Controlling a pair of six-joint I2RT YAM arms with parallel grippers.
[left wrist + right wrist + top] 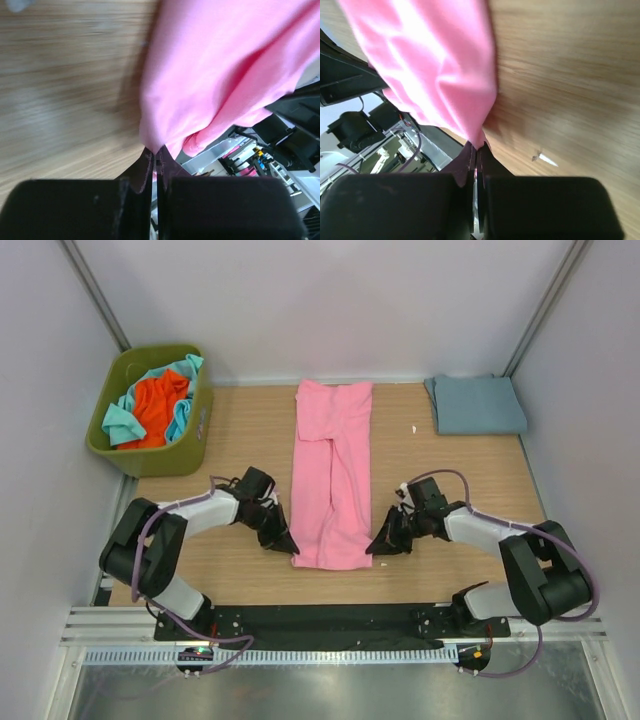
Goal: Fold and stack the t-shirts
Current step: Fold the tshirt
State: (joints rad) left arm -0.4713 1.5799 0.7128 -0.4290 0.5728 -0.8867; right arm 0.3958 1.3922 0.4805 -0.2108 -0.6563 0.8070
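Currently the pink t-shirt (333, 475) lies flat on the wooden table (240, 440) as a long narrow strip, its sides already folded inward and its collar end at the far side. The left gripper (288, 545) is clamped on the strip's near-left hem corner and the right gripper (375, 547) on its near-right hem corner; both wrist views show the jaws closed together with pink cloth pinched at the tips. The step in hand appears to be the crosswise fold. The next move calls for raising both corners evenly, carrying them together toward the collar end, and laying the hem down square so that no slack bunches. A folded blue-grey t-shirt (475, 405) lies beyond the strip's far-right end. An olive-green bin (190, 455) beyond its far-left end holds the orange t-shirt (160, 405) and teal t-shirt (120, 422), both unfolded.
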